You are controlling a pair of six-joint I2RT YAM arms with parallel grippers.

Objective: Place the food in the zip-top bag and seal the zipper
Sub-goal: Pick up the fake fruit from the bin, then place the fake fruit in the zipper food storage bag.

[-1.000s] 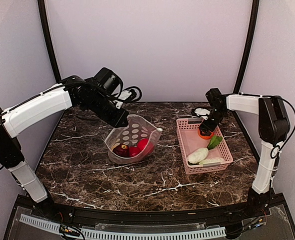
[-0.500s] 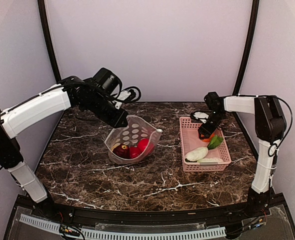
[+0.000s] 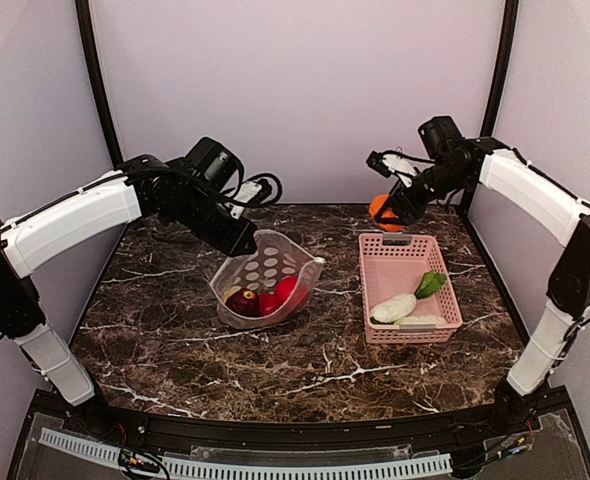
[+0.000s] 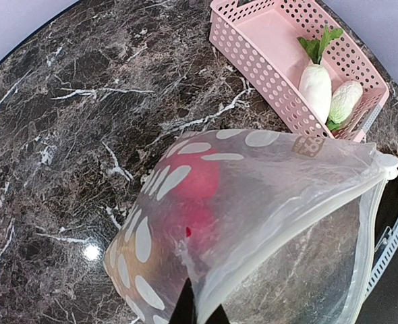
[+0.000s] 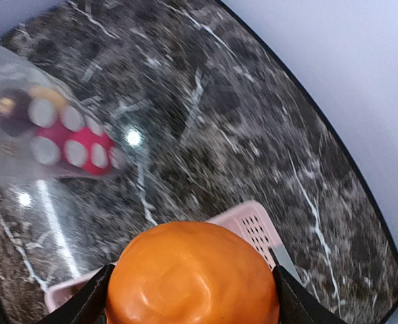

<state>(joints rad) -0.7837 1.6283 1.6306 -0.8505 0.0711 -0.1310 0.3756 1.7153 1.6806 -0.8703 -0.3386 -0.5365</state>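
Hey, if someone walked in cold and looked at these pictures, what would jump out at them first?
The bright orange pinched in the right gripper, up in the air by the far end of the pink basket. Next, the dotted bag at mid-table, its mouth held up by the left gripper, with red fruits showing through. A radish and cabbage lie in the basket.

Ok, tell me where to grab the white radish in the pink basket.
Grip the radish across its thick white body, coming straight down from above. It lies flat on the pink basket floor, so the walls block a side approach; the leaves look too thin. Mind the cabbage close beside it.
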